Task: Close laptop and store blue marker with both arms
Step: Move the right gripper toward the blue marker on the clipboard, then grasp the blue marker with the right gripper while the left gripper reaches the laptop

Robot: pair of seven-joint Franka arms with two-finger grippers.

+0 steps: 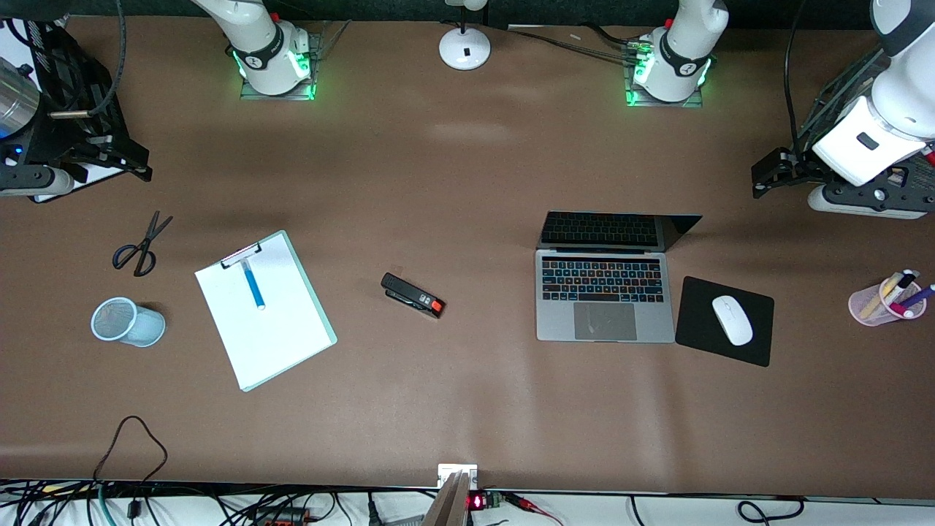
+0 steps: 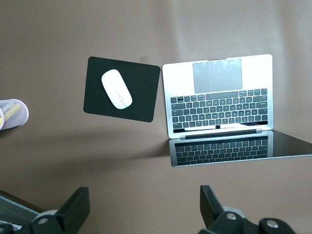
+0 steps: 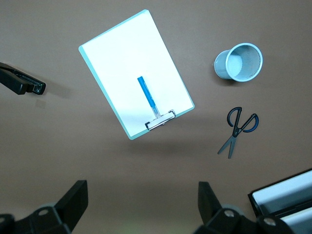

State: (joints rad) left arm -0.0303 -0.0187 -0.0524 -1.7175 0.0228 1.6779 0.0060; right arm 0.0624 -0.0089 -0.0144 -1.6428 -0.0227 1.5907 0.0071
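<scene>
The laptop [image 1: 605, 292] stands open on the brown table toward the left arm's end, keys glowing, screen tilted back; it also shows in the left wrist view [image 2: 217, 97]. The blue marker [image 1: 253, 283] lies on a white clipboard [image 1: 270, 329] toward the right arm's end, and shows in the right wrist view [image 3: 146, 95]. My left gripper [image 2: 144, 207] is open and empty, high over bare table beside the laptop's screen edge. My right gripper [image 3: 141, 202] is open and empty, high over bare table beside the clipboard's clip end. Both grippers show in the front view.
A white mouse [image 1: 732, 319] on a black pad [image 1: 701, 321] lies beside the laptop, and a pink pen cup [image 1: 886, 299] stands past it. A black stapler [image 1: 413, 295] lies mid-table. A light-blue mesh cup [image 1: 126, 321] and scissors [image 1: 140, 245] sit by the clipboard. Equipment [image 1: 840, 168] flanks both table ends.
</scene>
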